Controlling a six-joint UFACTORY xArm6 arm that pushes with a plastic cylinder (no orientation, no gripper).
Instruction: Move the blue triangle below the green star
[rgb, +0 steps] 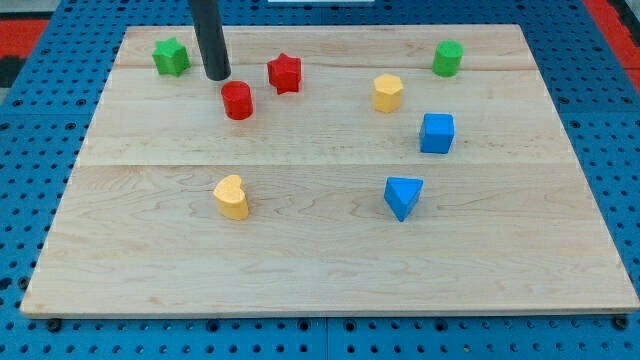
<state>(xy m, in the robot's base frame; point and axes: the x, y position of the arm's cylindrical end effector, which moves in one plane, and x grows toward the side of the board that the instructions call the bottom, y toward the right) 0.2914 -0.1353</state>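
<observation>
— Blue triangle (403, 196) first: sitting right of centre on the wooden board (330, 270), well apart from my tip (217, 76).

— And my tip? Planted near the view's top left, between green star (171, 56) and red star (285, 73), just up-left of the red cylinder (238, 100). Touching none of them, by the look of it. No fingers on this rod, so nothing grasped, nothing clenched.

— Moving outward? Yellow heart (231, 196) lower down, left of centre, level with the triangle.

— Right side? Yellow hexagon (388, 92) up top, blue cube (437, 132) just above-right of the triangle, green cylinder (447, 58) near the top right corner.

— Green star again? Far top left corner, well apart from the triangle.
</observation>
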